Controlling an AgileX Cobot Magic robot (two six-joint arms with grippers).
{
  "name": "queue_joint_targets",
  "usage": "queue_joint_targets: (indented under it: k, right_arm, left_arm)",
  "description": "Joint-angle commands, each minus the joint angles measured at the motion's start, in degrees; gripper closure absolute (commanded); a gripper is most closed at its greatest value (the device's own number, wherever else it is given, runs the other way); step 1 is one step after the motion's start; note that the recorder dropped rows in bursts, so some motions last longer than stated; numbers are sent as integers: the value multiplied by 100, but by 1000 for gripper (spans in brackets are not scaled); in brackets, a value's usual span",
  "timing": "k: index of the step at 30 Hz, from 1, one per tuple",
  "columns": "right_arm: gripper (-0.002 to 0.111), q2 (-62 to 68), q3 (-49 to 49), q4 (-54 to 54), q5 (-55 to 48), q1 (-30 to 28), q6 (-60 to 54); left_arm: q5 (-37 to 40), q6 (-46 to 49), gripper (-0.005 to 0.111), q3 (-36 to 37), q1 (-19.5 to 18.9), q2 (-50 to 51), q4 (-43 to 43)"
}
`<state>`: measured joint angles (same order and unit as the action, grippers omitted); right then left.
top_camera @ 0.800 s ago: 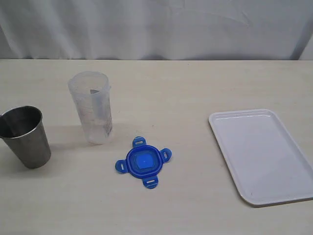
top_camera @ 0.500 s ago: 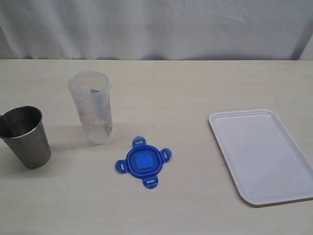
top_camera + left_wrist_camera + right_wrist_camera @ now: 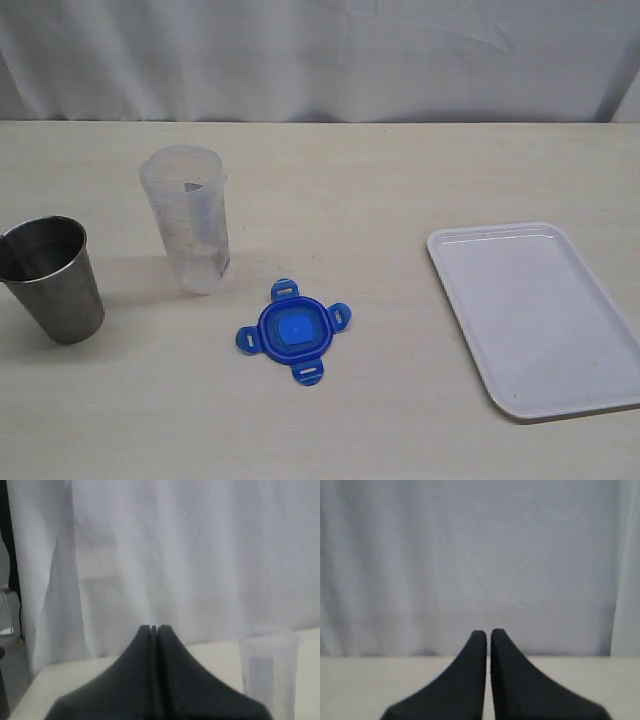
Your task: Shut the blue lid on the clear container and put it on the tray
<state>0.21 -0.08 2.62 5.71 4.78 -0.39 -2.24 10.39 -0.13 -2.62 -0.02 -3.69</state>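
Exterior view: blue lid [image 3: 293,331] flat beside clear container [image 3: 187,225]; both arms' jaws pressed together, so spread yours, pinch a tab.

The table [image 3: 400,180] is viewed from above its near edge in the exterior view, tilted down toward the white curtain [image 3: 320,60] behind. Both wrist views are set low and level, aimed at that curtain past the left gripper [image 3: 154,629] and right gripper [image 3: 488,632]. The clear container [image 3: 188,220] is shared, seen close, with the left wrist view.

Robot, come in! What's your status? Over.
Left end effector shut, right end effector shut. Blue lid on table, clear container uncapped. Steel cup stands beside it.
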Motion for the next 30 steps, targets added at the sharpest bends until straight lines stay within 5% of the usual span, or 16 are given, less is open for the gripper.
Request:
queue_joint_targets:
  k: [1, 9, 11, 16, 18, 30]
  right_arm:
    - [104, -21, 8, 176, 1565, 1, 476]
    - [104, -21, 8, -7, 2480, 1, 1152]
    - [104, -21, 8, -7, 2682, 1, 1392]
    - [104, 183, -48, -560, 2602, 1, 1990]
    - [104, 342, -218, -934, 2548, 1, 2303]
    - [104, 1479, -657, -2155, 2594, 1, 3279]
  left_arm:
    - [-1005, -661, 107, 13, -8, 2, -492]
    - [-1179, -1389, 100, 13, -8, 2, -409]
    - [-1219, -1389, 85, 13, -8, 2, -385]
    - [-1390, -1389, 27, 13, 3, 2, -331]
    - [-1398, -1389, 16, 13, 3, 2, -317]
    - [-2057, -1997, 15, 13, 3, 2666, 1028]
